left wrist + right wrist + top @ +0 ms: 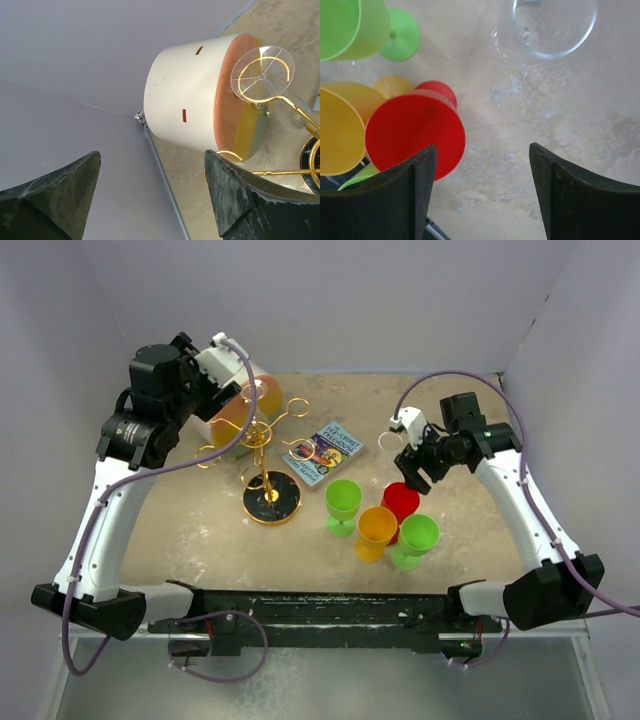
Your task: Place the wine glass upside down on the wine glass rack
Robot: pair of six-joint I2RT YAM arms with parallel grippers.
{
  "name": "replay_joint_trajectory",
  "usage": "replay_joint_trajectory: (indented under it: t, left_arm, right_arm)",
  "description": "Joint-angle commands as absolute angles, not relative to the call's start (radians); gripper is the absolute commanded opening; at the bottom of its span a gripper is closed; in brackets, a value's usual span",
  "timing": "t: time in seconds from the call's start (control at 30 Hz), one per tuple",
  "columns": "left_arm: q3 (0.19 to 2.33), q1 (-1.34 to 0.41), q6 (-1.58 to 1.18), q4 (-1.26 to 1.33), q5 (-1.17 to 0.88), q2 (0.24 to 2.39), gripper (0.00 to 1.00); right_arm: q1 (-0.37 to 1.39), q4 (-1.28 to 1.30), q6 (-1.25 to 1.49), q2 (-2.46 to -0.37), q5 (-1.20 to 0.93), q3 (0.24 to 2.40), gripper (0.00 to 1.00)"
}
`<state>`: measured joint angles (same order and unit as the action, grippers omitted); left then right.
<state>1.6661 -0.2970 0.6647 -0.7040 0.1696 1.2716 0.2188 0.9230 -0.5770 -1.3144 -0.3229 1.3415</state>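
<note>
Although the left claw [150,200] is spread wide with nothing between its dark fingers [235,200], the wine glass [262,74] is not far from it. In the left wrist view the glass sits past the right-hand finger, up and off to that side, clear of the gap. Its round clear foot lies over one gold ring of the wine glass rack [265,468], and the gold wire shows through the foot. The stem runs down and away to the bowl, so the glass hangs inverted from that arm. Just behind it stands the white cylinder [185,95]. From above, the left arm is raised at the back left of the table [200,540], over the cylinder and the rack's upper arms. The rack's black, gold-rimmed base rests on the table in front of it.

On the other side, the right claw [482,195] is also released and empty, its fingers apart over bare table. A second clear glass [545,25] stands ahead of it, apart from both fingertips, its mouth facing the camera. The red cup [415,135] lies just beside the left-hand finger in that view. The yellow cup [340,130] and a green cup [350,25] are further out on the same side. A book [322,452] lies between the rack and the right claw.
</note>
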Motion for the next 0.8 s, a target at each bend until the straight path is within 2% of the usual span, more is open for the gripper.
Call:
replay_joint_trajectory:
  t: [0.0, 0.4, 0.77]
  left_arm:
    - [1.702, -0.289, 0.632, -0.667, 0.155, 1.258, 0.87]
    - [1.695, -0.289, 0.646, -0.665, 0.155, 1.261, 0.89]
    - [1.698, -0.29, 0.654, -0.66, 0.161, 1.272, 0.9]
  right_arm:
    - [0.228, 1.004, -0.631, -1.31, -0.331, 1.317, 0.74]
    - [0.235, 0.96, -0.617, -1.371, -0.369, 1.281, 0.48]
    - [0.235, 0.953, -0.613, -1.385, -0.392, 1.268, 0.18]
